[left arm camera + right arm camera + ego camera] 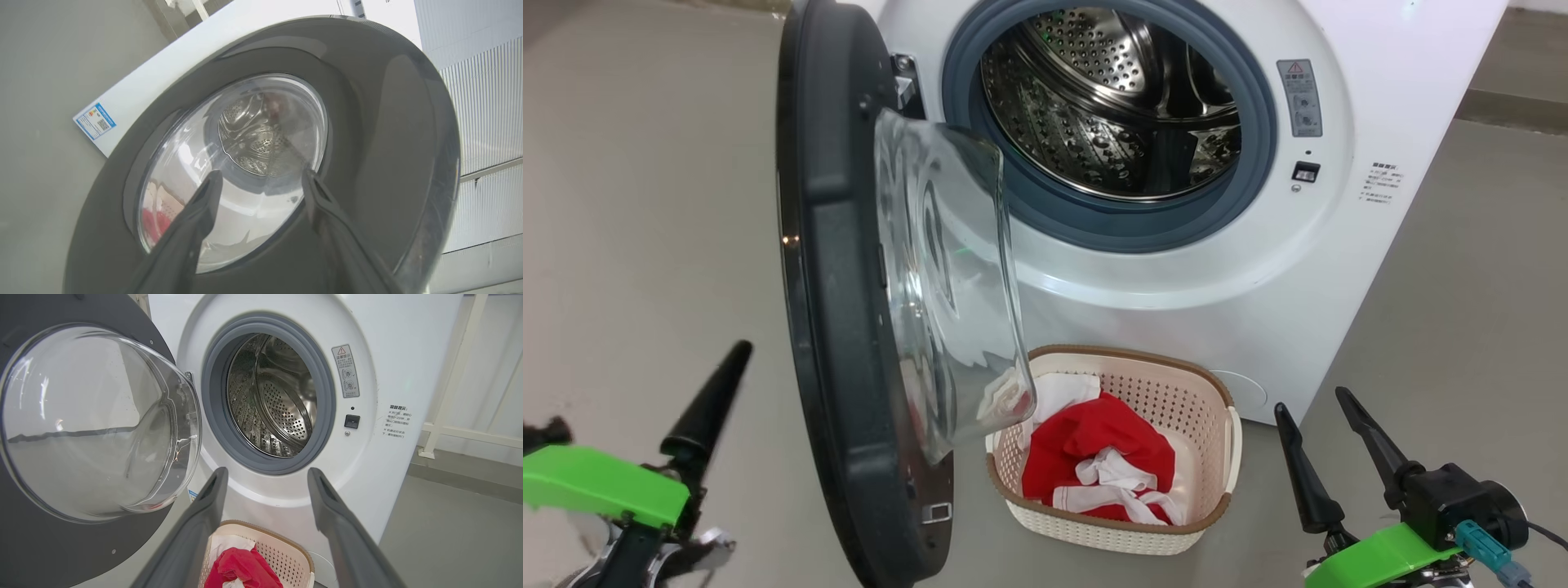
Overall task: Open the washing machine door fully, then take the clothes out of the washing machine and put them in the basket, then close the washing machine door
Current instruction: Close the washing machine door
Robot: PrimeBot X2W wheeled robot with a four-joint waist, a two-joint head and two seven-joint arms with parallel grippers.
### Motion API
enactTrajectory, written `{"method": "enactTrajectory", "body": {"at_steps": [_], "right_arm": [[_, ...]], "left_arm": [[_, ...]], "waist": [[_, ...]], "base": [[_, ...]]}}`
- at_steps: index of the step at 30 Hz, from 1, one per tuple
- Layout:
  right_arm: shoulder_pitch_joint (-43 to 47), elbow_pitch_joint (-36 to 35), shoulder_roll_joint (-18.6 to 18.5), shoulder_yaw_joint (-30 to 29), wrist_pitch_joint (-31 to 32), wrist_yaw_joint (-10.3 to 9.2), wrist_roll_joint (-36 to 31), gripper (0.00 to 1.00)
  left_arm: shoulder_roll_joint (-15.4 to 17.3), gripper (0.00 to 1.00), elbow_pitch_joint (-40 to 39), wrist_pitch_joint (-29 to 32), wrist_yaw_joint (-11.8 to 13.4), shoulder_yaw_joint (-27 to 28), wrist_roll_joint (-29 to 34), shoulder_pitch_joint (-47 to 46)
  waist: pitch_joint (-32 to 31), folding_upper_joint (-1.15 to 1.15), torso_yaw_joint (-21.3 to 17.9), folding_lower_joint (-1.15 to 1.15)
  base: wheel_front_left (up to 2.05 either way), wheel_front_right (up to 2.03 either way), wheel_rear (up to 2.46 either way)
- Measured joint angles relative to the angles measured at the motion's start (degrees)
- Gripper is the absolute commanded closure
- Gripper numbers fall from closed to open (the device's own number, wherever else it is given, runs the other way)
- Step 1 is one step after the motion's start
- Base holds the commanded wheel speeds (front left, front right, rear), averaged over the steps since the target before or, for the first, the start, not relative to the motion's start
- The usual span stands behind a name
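The washing machine (1258, 269) stands with its door (841, 327) swung out on its left hinge, edge-on to me, glass bowl facing right. Its steel drum (1111, 98) shows bare metal. The basket (1127, 353) sits on the floor right in front of the machine, holding the red and white clothes (1094, 441). My left gripper (260, 175) is open just outside the door's black outer face (388, 122), nothing between its fingers; one finger (707, 408) shows at lower left. My right gripper (1311, 400) is open and empty, right of the basket (286, 551).
Grey floor (645, 204) spreads to the left of the door and to the right of the machine. A white railing (449, 428) stands against the wall beyond the machine's right side. The door's lower edge hangs close to the basket's left rim.
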Motion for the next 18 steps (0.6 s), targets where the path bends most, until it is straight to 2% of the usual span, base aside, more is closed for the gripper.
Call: {"method": "enactTrajectory", "body": {"at_steps": [5, 9, 18], "right_arm": [[0.0, -0.04, -0.01, -0.03, 0.0, 0.0, 0.0, 0.0], [-0.01, -0.09, -0.01, -0.04, 0.0, 0.0, 0.0, 0.0], [-0.03, -0.33, -0.01, 0.04, 0.0, 0.0, 0.02, 0.0]], "left_arm": [[4.35, 0.0, 0.52, -10.24, -5.43, -3.54, 15.35, 0.65], [5.22, 0.0, 0.65, -17.1, -8.49, -6.34, 23.15, 1.92], [7.09, 0.0, -1.57, -28.47, -9.84, -10.32, 36.1, 6.65]], "waist": [[0.66, 0.0, 0.29, 0.0], [1.05, 0.0, 0.56, 0.0], [1.55, 0.0, 0.26, 0.0]], "base": [[0.0, 0.0, 0.0], [0.0, 0.0, 0.0], [0.0, 0.0, 0.0]]}}
